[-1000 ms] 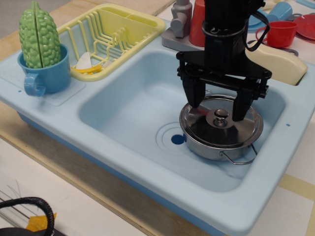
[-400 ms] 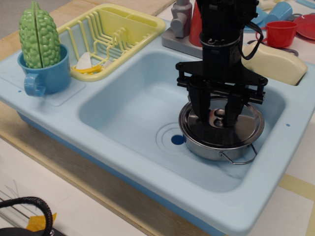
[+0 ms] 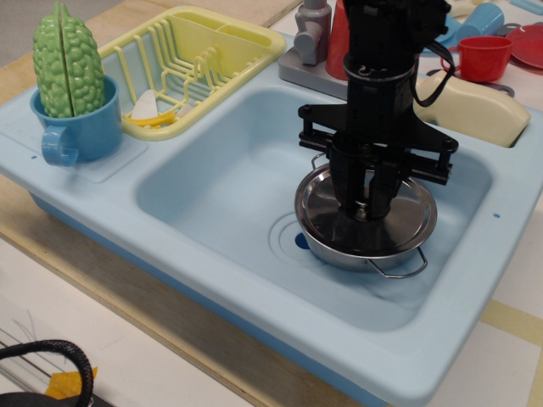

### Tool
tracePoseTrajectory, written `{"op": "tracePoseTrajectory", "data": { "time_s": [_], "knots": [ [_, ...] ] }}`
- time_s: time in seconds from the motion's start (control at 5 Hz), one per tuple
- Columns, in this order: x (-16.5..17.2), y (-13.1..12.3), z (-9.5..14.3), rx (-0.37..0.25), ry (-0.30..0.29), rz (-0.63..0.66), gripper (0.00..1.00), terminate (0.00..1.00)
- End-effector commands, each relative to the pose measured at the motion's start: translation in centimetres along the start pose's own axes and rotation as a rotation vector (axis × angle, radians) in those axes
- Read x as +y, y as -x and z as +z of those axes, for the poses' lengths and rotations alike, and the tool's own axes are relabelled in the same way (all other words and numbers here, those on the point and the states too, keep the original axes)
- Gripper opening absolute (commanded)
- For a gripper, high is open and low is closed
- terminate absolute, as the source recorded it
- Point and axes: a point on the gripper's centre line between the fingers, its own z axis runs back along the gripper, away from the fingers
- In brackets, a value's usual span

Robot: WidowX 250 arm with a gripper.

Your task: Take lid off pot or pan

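Note:
The shiny steel lid (image 3: 322, 208) lies on the shallow steel pot (image 3: 352, 256), which stands in the right half of the light blue sink (image 3: 212, 174). One wire loop handle (image 3: 399, 269) of the pot shows at the front. My black gripper (image 3: 366, 208) comes straight down over the lid's centre, and its fingers (image 3: 348, 186) are closed around the knob, which is mostly hidden between them. The lid's left edge hangs over the drain hole (image 3: 300, 242) and rests on the pot's rim.
A yellow dish rack (image 3: 195, 55) stands at the back left. A light blue mug (image 3: 81, 131) holding a green vegetable (image 3: 68, 64) is at the far left. A grey faucet (image 3: 312, 34), a cream object (image 3: 475, 106) and a red cup (image 3: 484, 55) stand behind the sink.
My gripper came down from open above the lid and shut on the knob. Lid and pot have since shifted a little to the left, towards the drain.

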Motion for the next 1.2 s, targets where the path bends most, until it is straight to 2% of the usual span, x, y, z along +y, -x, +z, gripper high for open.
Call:
{"op": "tracePoseTrajectory", "data": {
  "time_s": [0.0,0.2,0.4,0.8,1.0],
  "knots": [
    [-1.0,-0.1,4.1,-0.099,-0.031,-0.030,0.00,0.00],
    [0.3,0.1,5.1,-0.140,-0.090,0.033,0.00,0.00],
    [2.0,-0.2,4.9,-0.131,-0.122,0.102,0.00,0.00],
    [5.8,-0.3,4.1,-0.070,-0.185,0.259,0.00,0.00],
    [7.8,0.6,4.0,-0.032,-0.220,0.370,0.00,0.00]
  ]
}}
